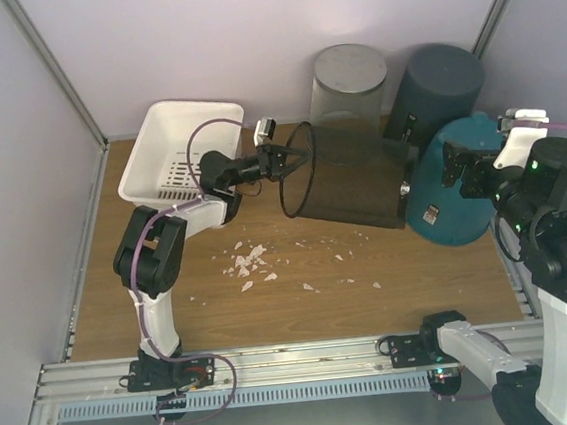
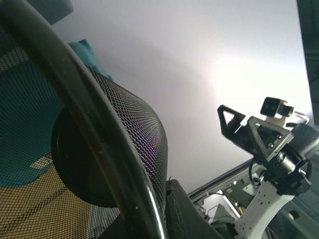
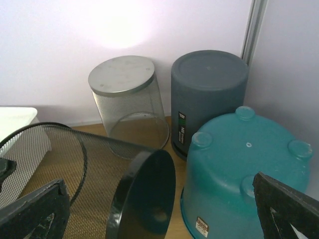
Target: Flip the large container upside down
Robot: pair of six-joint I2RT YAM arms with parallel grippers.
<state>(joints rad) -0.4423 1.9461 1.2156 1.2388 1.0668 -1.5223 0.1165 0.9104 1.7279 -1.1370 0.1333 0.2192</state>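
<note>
**Item 1. Black mesh wastebasket** [image 1: 351, 181], the large container. It lay on its side near the middle of the wooden table [image 1: 122, 308]. Its open mouth faced the left arm and its solid black base faced right. The base stood just beside the teal bucket [image 1: 454, 211]; whether they touched could not be told.

**Item 2. Left gripper** [image 1: 293, 158]. It reached across at the mouth of the wastebasket, fingers pinched on the upper part of the rim. In the left wrist view the rim [image 2: 99, 144] ran diagonally, close to the lens, with mesh behind it.

**Item 3. Right gripper** [image 1: 458, 174]. It hung above the table at the right, over the near side of the teal bucket. Its fingers [image 3: 35, 209] were spread wide and held nothing.

**Item 4. Teal bucket.** Plastic, upside down, its footed bottom upward, on the right side of the table.

**Item 5. Dark grey bin** [image 1: 437, 87]. Upside down in the far right corner, behind the teal bucket, a label on its side.

**Item 6. Silver mesh bin** [image 1: 349, 81]. Upside down against the back wall, just left of the dark grey bin.

**Item 7. White plastic basket** [image 1: 185, 131]. It sat at the far left, tilted, with a slotted floor.

**Item 8. White scraps** [image 1: 248, 264]. They were scattered on the table in front of the wastebasket.
</note>
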